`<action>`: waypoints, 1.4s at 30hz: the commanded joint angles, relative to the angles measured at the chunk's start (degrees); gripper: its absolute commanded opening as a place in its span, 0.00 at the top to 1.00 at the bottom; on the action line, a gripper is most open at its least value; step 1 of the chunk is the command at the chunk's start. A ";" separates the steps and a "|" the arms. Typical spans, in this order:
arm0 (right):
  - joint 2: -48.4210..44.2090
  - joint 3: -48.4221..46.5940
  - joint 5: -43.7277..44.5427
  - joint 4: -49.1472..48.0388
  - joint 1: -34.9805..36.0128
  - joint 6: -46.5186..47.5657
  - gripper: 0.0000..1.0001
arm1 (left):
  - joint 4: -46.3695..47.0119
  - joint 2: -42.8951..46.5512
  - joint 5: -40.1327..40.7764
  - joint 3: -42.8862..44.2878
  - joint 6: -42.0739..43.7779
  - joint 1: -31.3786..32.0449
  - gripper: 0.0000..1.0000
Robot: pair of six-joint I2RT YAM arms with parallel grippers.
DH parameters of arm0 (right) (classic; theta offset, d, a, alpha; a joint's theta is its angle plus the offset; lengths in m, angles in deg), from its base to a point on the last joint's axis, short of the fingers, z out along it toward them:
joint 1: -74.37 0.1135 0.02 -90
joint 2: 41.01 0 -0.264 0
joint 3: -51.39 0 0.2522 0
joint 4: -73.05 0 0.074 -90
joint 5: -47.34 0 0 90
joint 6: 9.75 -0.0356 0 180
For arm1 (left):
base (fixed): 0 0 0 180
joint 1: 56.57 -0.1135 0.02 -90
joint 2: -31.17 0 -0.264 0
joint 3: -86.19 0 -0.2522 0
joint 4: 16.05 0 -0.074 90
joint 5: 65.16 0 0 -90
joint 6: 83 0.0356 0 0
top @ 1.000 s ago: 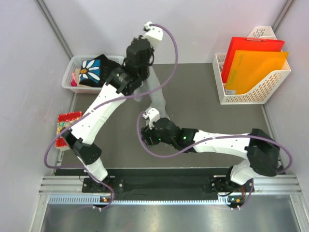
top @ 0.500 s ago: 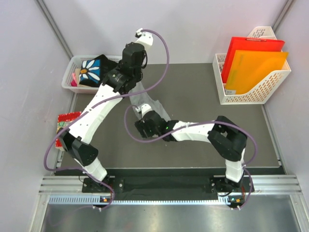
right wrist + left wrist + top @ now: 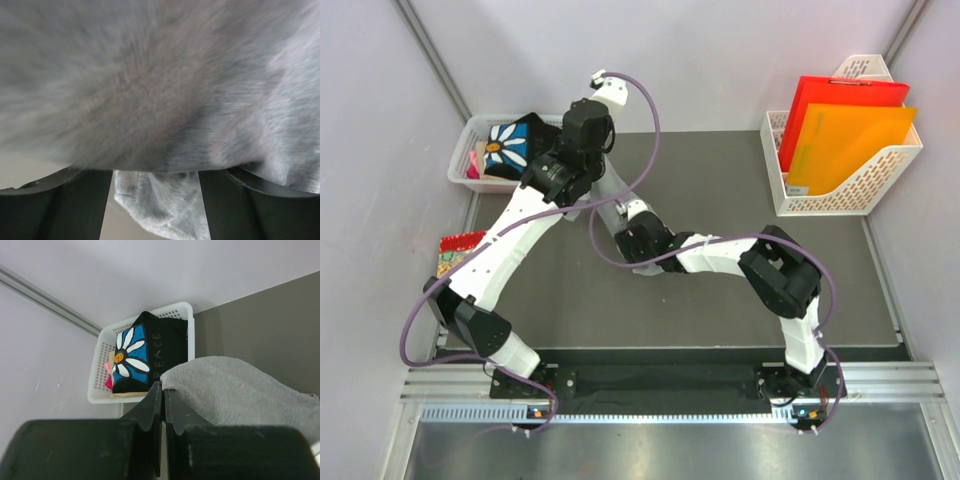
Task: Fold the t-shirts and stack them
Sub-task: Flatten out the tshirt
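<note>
Shirts, two, neither yet folded nor stacked. Item one: grey t-shirt (image 3: 618, 195), bunched and raised off the dark surface (image 3: 730, 170) toward its far left, hanging between the two arms. Item two: black daisy t-shirt (image 3: 516, 143), crumpled in the white basket (image 3: 98, 371) at the far left corner, untouched. Left hand (image 3: 162, 388): fingers pressed together with an edge of the grey t-shirt at their tips, apparently pinched there. Right hand (image 3: 625, 218): fingers standing apart, grey cloth draped over them and filling its blurred wrist view, no grip evident; fingertips hidden. Step in hand, as judged: getting the grey t-shirt up and opened out ahead of the first fold. Next move calls for the right hand to close on a second edge or corner well apart from the left's, so that the two can draw the cloth flat onto bare surface. Also present: red patterned packet (image 3: 460, 252) at the left edge; white file rack (image 3: 840, 192) with red and orange folders, far right.
</note>
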 commanded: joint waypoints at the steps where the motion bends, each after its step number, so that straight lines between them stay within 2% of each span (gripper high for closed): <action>1: 3.02 -0.94 -1.82 -0.79 -0.86 -1.01 0.43 | 3.40 3.29 -0.28 -1.27 0.00 -0.73 1.00; 3: 3.82 -0.76 -2.26 -0.52 -1.03 -1.45 0.63 | 3.40 3.82 -0.54 -1.89 0.17 -0.73 1.00; 4: 3.82 -0.67 -2.26 -0.26 -1.04 -1.97 0.97 | 3.41 3.99 -0.63 -2.41 0.18 -0.65 1.00; 5: 3.38 -0.15 -2.35 -0.08 -1.04 -2.15 1.00 | 3.41 4.17 -0.63 -2.59 0.18 -0.65 1.00; 8: -0.91 1.78 -2.88 -0.26 -0.25 -2.06 1.00 | 3.32 4.79 -0.46 -2.94 0.96 -0.73 1.00; 11: -9.69 3.37 -0.33 0.71 4.22 0.04 1.00 | 3.23 5.58 -0.11 -3.03 1.84 -0.73 1.00; 15: -24.96 3.54 1.17 6.50 15.36 1.54 1.00 | 2.53 8.12 -0.37 -3.30 2.63 -0.99 1.00; 18: -34.02 4.77 0.56 7.56 20.74 0.31 1.00 | 2.18 9.27 -0.72 -2.86 2.73 -2.05 1.00; 23: -44.77 9.69 0.46 8.80 22.17 -4.52 1.00 | -0.11 10.32 -2.39 -1.63 1.23 -3.72 1.00; 26: -50.05 14.08 3.19 8.97 18.14 -7.24 1.00 | -1.07 10.68 -3.27 -1.63 1.14 -4.07 1.00; 30: -54.36 21.99 -3.22 5.64 2.68 -12.43 1.00 | -1.52 10.06 -4.41 -2.77 1.06 -4.16 1.00; 32: -53.58 25.77 -5.24 3.88 -4.85 -14.27 1.00 | -1.52 9.54 -5.37 -4.43 0.97 -4.07 1.00; 35: -47.19 29.38 -8.05 1.86 -11.64 -15.77 1.00 | -1.08 8.04 -7.47 -8.37 -0.17 -3.99 1.00; 42: -37.93 29.21 -0.85 3.17 -15.71 -16.65 1.00 | 0.68 5.31 -10.56 -18.39 -3.60 -2.67 1.00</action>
